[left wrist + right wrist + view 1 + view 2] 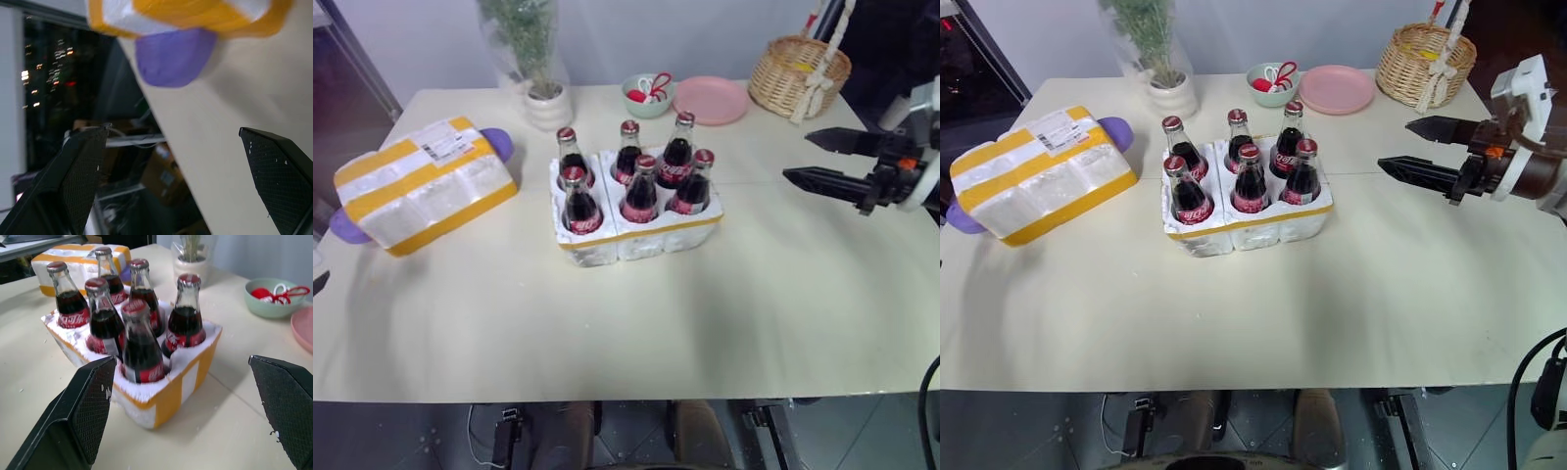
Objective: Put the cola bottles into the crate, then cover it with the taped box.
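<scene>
Taped box (423, 180) ahead of left gripper (181, 181), jaws apart

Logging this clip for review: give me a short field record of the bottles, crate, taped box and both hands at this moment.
cola bottles: six, all upright in the crate's wells
crate: mid-table, uncovered
taped box: on the table, left of the crate, apart from it, resting on a purple object
right hand: open, empty, in the air right of the crate
left hand: open, empty, near the table edge by the taped box
stage: bottles loaded, cover not yet placed
</scene>
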Controlling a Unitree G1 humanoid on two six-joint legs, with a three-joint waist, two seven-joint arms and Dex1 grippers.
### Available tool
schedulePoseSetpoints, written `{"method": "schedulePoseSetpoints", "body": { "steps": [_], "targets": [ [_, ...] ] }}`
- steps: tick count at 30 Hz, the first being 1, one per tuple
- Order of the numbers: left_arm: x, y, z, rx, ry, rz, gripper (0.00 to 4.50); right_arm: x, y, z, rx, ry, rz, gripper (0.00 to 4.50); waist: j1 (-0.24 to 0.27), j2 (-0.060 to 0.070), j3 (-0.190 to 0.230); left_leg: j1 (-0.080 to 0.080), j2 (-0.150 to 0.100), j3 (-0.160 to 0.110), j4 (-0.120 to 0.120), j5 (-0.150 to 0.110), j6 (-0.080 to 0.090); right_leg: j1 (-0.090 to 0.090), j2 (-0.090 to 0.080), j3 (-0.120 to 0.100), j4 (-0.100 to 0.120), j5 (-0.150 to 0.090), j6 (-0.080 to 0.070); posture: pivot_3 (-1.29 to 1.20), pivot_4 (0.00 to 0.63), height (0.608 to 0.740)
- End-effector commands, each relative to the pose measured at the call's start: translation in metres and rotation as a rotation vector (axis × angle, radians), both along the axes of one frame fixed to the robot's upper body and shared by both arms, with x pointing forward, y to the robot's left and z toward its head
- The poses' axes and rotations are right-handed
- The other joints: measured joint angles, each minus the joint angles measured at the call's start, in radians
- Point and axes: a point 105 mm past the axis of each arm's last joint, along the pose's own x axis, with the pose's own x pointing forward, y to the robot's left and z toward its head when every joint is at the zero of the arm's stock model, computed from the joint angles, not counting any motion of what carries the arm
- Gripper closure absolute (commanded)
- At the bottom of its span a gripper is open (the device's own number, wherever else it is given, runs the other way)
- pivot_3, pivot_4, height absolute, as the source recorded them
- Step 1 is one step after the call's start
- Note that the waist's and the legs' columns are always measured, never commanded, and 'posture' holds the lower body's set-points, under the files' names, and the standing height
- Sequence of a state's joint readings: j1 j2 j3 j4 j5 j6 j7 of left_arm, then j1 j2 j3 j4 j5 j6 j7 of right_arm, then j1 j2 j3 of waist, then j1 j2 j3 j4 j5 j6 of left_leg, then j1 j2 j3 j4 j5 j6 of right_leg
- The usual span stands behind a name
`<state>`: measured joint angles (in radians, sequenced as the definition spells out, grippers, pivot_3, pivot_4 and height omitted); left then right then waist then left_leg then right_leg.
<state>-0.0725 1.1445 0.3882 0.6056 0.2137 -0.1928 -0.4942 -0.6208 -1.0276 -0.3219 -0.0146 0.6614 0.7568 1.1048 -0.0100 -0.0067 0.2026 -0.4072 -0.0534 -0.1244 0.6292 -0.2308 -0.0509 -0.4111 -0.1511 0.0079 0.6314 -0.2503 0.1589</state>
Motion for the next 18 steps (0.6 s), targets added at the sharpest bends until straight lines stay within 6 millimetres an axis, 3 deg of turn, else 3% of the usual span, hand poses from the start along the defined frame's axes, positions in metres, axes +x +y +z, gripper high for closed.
{"method": "schedulePoseSetpoints", "body": {
  "steps": [1, 7, 18],
  "targets": [
    [0.019, 0.005, -0.014, 0.07, -0.084, 0.062, 0.0, -0.004, 0.002, 0.018, 0.01, -0.067, 0.013, 0.07, -0.001, 0.0, 0.0, 0.0, 0.0, 0.0, 0.001, 0.0, 0.0, 0.0, 0.0, 0.0, 0.0, 0.0, 0.0, 0.0, 0.15, 0.737],
    [0.043, -0.002, -0.043, 0.103, -0.123, 0.118, 0.0, -0.009, -0.001, 0.026, -0.004, -0.07, -0.003, 0.07, -0.011, -0.002, -0.001, 0.0, 0.0, 0.0, 0.001, 0.0, 0.0, -0.001, 0.0, 0.0, 0.001, 0.002, 0.002, 0.0, 0.15, 0.737],
    [0.062, -0.002, -0.037, 0.161, -0.118, 0.15, 0.0, -0.019, -0.011, 0.034, 0.007, -0.075, -0.054, 0.07, -0.004, -0.004, -0.002, 0.0, -0.001, 0.0, 0.001, 0.0, 0.0, -0.001, 0.0, 0.0, 0.003, 0.002, 0.002, 0.0, 0.15, 0.737]
  ]
}}
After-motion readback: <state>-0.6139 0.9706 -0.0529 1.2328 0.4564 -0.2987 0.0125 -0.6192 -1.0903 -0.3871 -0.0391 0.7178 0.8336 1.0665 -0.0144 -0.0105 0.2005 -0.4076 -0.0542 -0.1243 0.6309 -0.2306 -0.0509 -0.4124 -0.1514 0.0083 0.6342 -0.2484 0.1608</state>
